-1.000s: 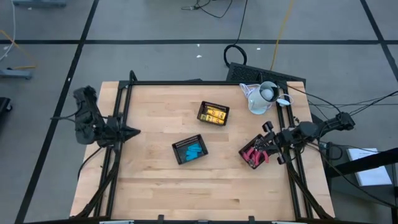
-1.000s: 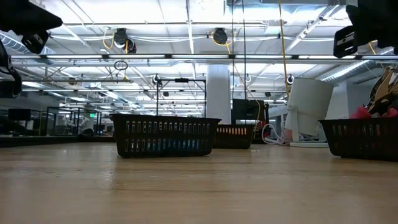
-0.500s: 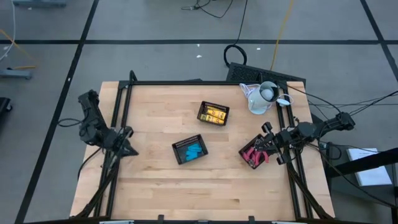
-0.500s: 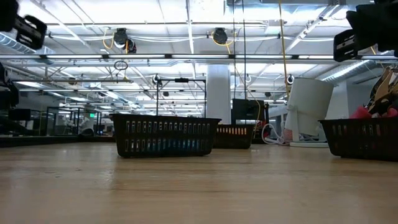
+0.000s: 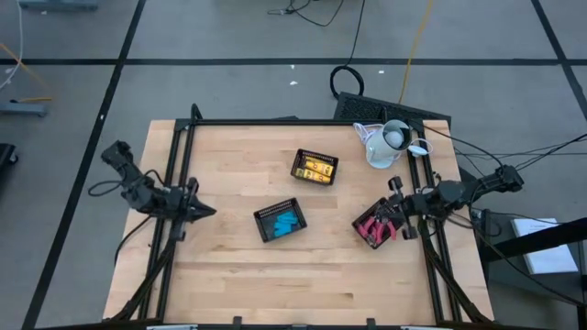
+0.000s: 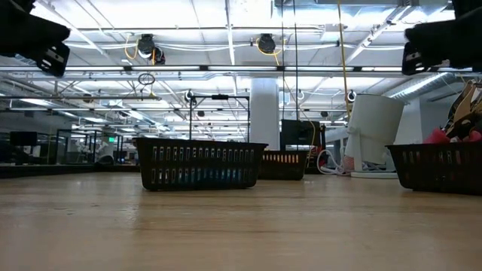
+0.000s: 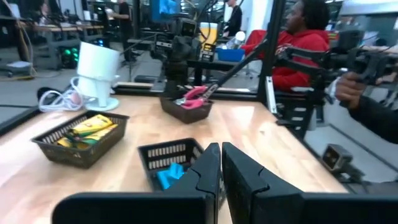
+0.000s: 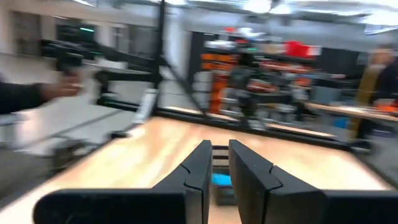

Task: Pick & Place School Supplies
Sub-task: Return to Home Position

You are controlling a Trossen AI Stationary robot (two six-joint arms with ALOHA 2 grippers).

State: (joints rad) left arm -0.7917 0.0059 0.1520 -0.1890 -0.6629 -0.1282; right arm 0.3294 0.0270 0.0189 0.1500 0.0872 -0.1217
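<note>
Three black mesh trays rest on the wooden table. One holds yellow-and-black blocks (image 5: 316, 169) (image 7: 87, 129), one holds bright-blue pieces (image 5: 282, 221) (image 7: 169, 176), and one near the right edge holds pink-handled scissors (image 5: 371, 226) (image 7: 196, 95) (image 6: 440, 136). My left gripper (image 5: 209, 212) (image 7: 221, 155) hovers by the table's left edge, shut and empty, pointing toward the blue tray. My right gripper (image 5: 387, 214) (image 8: 220, 152) is just right of the scissors tray, above its edge, with its fingers close together and nothing between them.
A white jug (image 5: 385, 145) (image 7: 96, 68) stands at the far right corner, with cables beside it. Black frame rails run along the table's left and right sides. A person in a red top (image 7: 298, 43) and a hand (image 7: 348, 87) show beyond the right edge.
My left arm has swung about at the left edge; its gripper has moved a little toward the near edge and inward over the table. My right gripper has shifted slightly beside the scissors tray. No tray or item has moved.
</note>
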